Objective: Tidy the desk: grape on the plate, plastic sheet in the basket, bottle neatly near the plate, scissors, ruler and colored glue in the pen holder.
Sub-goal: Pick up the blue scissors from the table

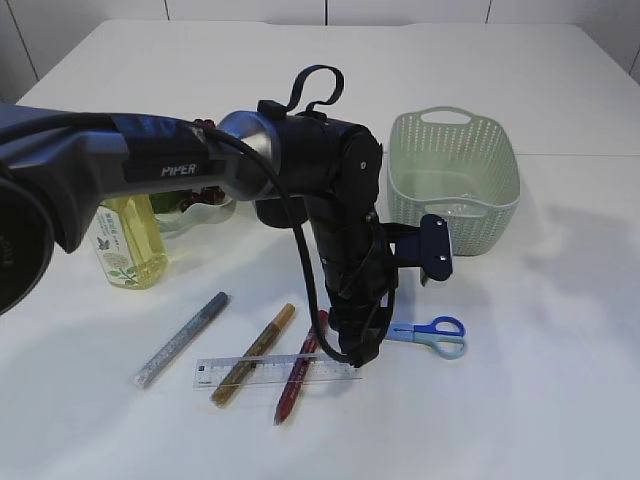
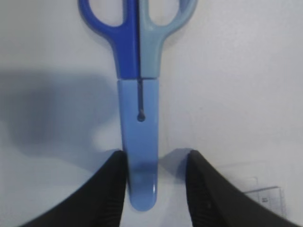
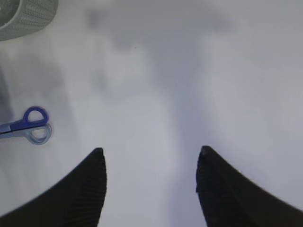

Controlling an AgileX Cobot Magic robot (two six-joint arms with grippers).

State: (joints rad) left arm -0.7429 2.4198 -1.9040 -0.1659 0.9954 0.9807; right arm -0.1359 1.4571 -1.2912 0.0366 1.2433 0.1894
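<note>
The scissors (image 2: 138, 42), with blue handles and a light blue blade sheath, lie flat on the white table. My left gripper (image 2: 156, 158) is open and straddles the sheath's tip. Its left finger (image 2: 111, 189) touches the sheath and the right finger stands apart. In the exterior view this gripper (image 1: 365, 352) points down just left of the scissors (image 1: 440, 335). A clear ruler (image 1: 280, 372) lies under two glue pens, gold (image 1: 255, 352) and red (image 1: 298, 372); a silver-blue one lies to the left. The yellow bottle (image 1: 130, 240) stands beside the pale green plate (image 1: 205, 215), where dark grapes (image 1: 188, 203) are mostly hidden by the arm. My right gripper (image 3: 149, 153) hangs open over bare table. The pen holder is partly hidden behind the left arm.
The mint green basket (image 1: 455, 180) stands behind the scissors, and something clear glints at its bottom. The left arm crosses the middle of the exterior view and hides the table behind it. The ruler's corner (image 2: 265, 196) shows beside the left gripper's right finger.
</note>
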